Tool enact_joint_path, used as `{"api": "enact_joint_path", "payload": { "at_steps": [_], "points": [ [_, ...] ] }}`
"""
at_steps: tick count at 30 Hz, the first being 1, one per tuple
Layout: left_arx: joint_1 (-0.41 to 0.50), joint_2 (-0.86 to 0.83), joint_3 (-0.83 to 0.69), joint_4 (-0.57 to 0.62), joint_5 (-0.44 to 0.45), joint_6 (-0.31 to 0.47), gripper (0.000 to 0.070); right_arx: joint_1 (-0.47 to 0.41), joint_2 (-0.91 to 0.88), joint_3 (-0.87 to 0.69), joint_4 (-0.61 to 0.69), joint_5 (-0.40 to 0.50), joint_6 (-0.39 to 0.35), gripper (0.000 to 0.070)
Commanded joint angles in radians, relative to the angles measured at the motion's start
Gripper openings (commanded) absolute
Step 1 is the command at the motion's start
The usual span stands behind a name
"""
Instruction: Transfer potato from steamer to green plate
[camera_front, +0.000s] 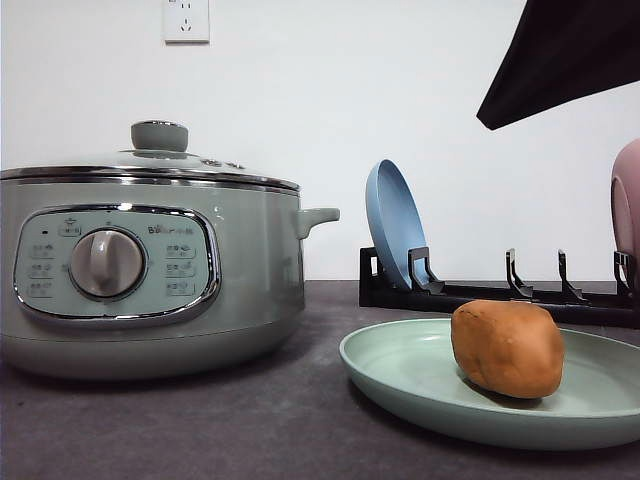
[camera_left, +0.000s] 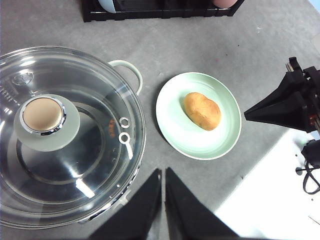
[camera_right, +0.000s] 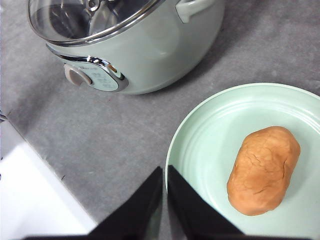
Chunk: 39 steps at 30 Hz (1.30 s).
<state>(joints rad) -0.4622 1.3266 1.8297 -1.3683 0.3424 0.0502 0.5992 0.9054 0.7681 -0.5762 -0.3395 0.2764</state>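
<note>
The orange-brown potato lies on the pale green plate, a little right of the plate's middle. It also appears in the wrist views: potato on plate, and potato on plate. Left of the plate stands the sage-green steamer with its glass lid on. High above the lid's near edge, my left gripper is shut and holds nothing. Above the plate's near rim, my right gripper is also shut and empty.
A black dish rack stands behind the plate with a blue plate and a pink plate upright in it. A white board borders the grey tabletop on my side. The steamer's side handle points toward the rack.
</note>
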Motion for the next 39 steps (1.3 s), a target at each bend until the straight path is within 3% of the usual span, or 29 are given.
{"api": "enact_joint_path", "payload": {
  "at_steps": [1,6,12,17,25,29,39],
  "points": [
    [-0.004,0.004,0.026,0.009,-0.001,0.006,0.0001,0.006,0.007,0.016,0.01,-0.001,-0.008,0.0004],
    [0.05,-0.059,0.024,0.099,-0.032,0.102,0.0001,0.006,0.007,0.016,0.01,-0.001,-0.008,0.0003],
    [0.207,-0.244,-0.069,0.45,-0.032,0.117,0.0001,0.006,0.007,0.016,0.011,-0.001,-0.008,0.0004],
    [0.369,-0.451,-0.317,0.742,-0.047,0.129,0.0001,0.006,0.007,0.016,0.011,-0.001,-0.008,0.0004],
    [0.517,-0.779,-0.823,1.097,-0.219,0.129,0.0001,0.006,0.007,0.016,0.012,-0.001,-0.008,0.0003],
    [0.544,-0.91,-1.054,1.184,-0.272,0.128,0.0001,0.006,0.007,0.016,0.014,-0.001,-0.008,0.0004],
    [0.561,-1.129,-1.445,1.185,-0.286,0.115,0.0001,0.006,0.007,0.016,0.014,-0.001,-0.008,0.0004]
  ]
}}
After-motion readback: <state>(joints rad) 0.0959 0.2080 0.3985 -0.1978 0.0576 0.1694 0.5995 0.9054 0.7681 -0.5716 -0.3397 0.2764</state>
